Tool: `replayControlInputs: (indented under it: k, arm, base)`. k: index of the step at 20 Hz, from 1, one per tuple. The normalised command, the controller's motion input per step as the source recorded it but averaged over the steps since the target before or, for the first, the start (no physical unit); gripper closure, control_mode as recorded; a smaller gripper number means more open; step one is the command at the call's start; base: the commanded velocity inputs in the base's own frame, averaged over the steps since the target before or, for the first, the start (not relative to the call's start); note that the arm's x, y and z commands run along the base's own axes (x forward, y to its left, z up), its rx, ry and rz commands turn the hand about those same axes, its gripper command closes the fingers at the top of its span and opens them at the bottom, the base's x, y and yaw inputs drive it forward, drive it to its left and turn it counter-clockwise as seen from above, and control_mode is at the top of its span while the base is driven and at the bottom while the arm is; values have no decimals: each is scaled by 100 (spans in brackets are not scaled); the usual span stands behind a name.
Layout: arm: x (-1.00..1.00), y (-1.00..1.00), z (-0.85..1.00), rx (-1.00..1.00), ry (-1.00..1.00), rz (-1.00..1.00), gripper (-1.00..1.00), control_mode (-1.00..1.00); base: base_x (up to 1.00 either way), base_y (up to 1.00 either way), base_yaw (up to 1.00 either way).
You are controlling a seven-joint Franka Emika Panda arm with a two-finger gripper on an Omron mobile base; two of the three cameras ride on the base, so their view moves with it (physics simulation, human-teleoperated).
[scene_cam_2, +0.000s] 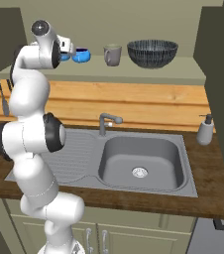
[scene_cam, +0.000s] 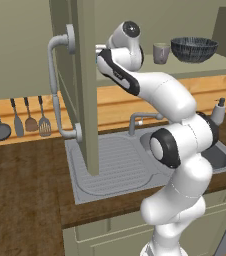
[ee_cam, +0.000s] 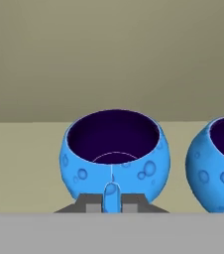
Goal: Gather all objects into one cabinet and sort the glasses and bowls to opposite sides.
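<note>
In the hand view my gripper (ee_cam: 112, 197) is shut on the near handle of a glossy blue cup (ee_cam: 115, 154), which rests on the pale green shelf (ee_cam: 25, 163). A second blue cup (ee_cam: 218, 166) stands just to its right, apart from it. In the right base view my hand reaches onto the cabinet shelf (scene_cam_2: 148, 73) at its left end, beside a blue cup (scene_cam_2: 81, 55). Further right stand the grey glass (scene_cam_2: 112, 54) and the wide dark ribbed bowl (scene_cam_2: 152, 53). The left base view also has the glass (scene_cam: 161, 53) and the dark bowl (scene_cam: 194, 49).
The cabinet's left door (scene_cam: 86, 100) hangs open with its long grey bar handle (scene_cam: 55, 90) over the draining board. Its right door (scene_cam_2: 222, 74) is open too. Below lie the sink (scene_cam_2: 140, 158) and tap (scene_cam_2: 107, 121), and a white soap bottle (scene_cam_2: 205, 130). Utensils (scene_cam: 20, 120) hang at the left.
</note>
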Motion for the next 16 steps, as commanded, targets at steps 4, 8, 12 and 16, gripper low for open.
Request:
replayControlInputs:
  k: [4,8,12,16]
  arm:
    - [-5,0,-26,-5,3,0,100,-100]
    - [0,0,-7,0,6,0,100,-100]
    - [0,0,-3,0,8,0,100,-100]
    - [0,0,0,0,0,0,100,-100]
  base:
    - [0,0,0]
    - [0,0,0]
    - [0,0,0]
    - [0,0,0]
